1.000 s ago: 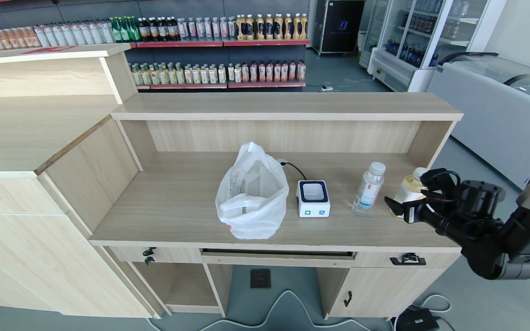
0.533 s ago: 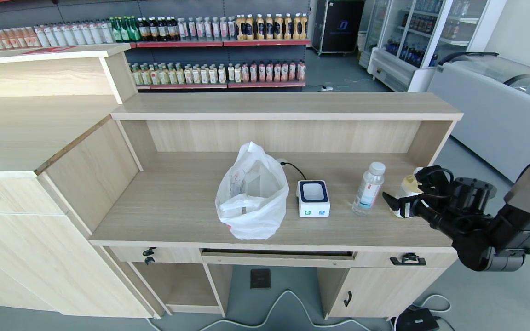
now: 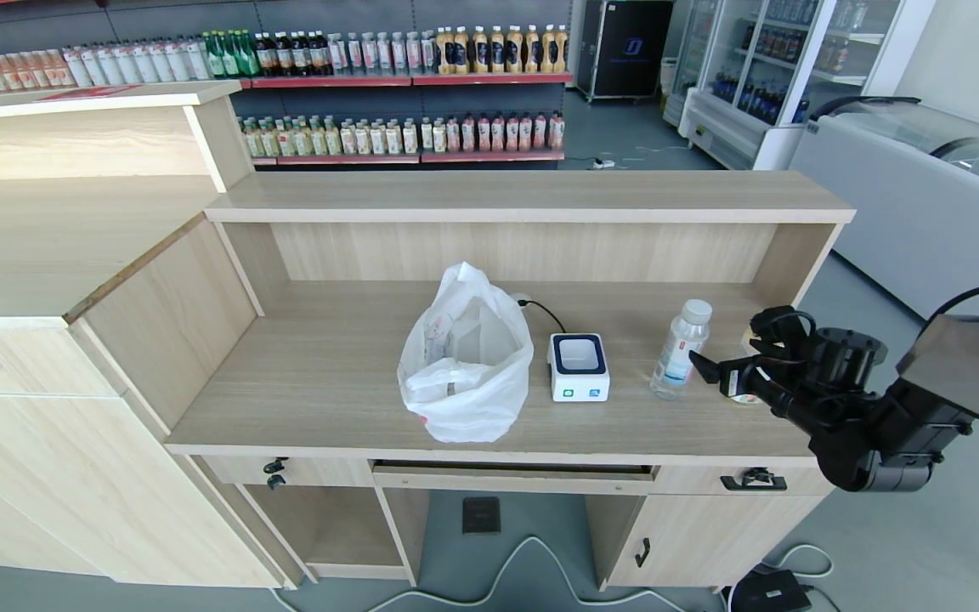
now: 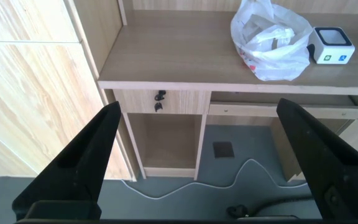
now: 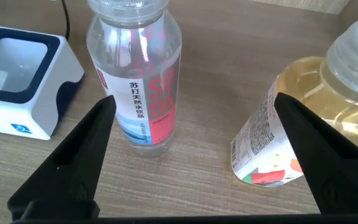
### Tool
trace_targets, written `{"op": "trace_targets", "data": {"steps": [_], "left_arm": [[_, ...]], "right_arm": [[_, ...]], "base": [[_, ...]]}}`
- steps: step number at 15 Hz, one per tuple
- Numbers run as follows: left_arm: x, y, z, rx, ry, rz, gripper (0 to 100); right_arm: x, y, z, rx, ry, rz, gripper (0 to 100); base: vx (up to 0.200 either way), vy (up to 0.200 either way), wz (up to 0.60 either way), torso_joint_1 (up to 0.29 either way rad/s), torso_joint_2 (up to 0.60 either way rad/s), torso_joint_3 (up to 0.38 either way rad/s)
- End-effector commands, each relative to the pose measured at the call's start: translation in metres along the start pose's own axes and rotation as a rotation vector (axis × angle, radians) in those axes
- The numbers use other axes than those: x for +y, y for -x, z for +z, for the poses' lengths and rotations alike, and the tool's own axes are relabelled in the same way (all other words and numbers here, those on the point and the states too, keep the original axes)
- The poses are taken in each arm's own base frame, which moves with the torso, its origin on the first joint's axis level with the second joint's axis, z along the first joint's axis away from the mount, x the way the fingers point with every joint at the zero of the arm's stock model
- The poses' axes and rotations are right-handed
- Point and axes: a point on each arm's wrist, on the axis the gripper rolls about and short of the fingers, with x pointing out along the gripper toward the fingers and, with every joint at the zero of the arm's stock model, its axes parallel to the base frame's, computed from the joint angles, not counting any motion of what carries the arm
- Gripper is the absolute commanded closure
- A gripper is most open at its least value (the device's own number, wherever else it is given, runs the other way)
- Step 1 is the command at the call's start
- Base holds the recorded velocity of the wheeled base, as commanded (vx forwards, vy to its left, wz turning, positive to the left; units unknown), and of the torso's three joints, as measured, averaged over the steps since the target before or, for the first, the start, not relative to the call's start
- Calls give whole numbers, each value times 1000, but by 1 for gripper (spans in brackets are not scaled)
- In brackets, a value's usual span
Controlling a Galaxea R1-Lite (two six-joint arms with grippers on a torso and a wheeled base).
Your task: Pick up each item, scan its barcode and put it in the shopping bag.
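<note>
Counter [image 3: 328, 382]: shopping bag [image 3: 466, 361] stands at 9 o'clock of the scanner [image 3: 579, 365], just beside it. Clear bottle [image 3: 681, 348] stands upright at the scanner's 3 o'clock, and the yellow-drink bottle [image 5: 303, 124] at 3 o'clock of that. Right gripper [image 3: 723, 374] is low before both bottles, jaws spread wide, gripping nothing. Left gripper [image 4: 197, 106] hangs high before the counter front, jaws apart, empty.

A wooden counter [image 3: 328, 374] stands before shelves of drinks [image 3: 404, 51], fridges [image 3: 761, 68] and a chest freezer [image 3: 923, 195].
</note>
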Motion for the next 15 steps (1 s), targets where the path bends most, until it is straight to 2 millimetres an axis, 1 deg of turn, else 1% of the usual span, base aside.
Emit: {"op": "trace_targets", "data": {"steps": [1,4,5,9,13,15], "left_arm": [[0,0,0,1,0,0,0],[0,0,0,1,0,0,0],[0,0,0,1,0,0,0],[0,0,0,1,0,0,0],[0,0,0,1,0,0,0],[0,0,0,1,0,0,0]], "right_arm": [[5,-10,-6,-3,2,15,0],[15,-24,-12,-22,-3,40,0],[18,-28,-10,-33,0,47,0],[24,-36,-16,-26,-1,76,0],[32,-51,-13,-52,5,94,0],[36,-55,-10,-69,8,102,0]], "base": [[0,0,0,0,0,0],[0,0,0,0,0,0],[0,0,0,0,0,0],[0,0,0,0,0,0],[0,0,0,0,0,0],[0,0,0,0,0,0]]}}
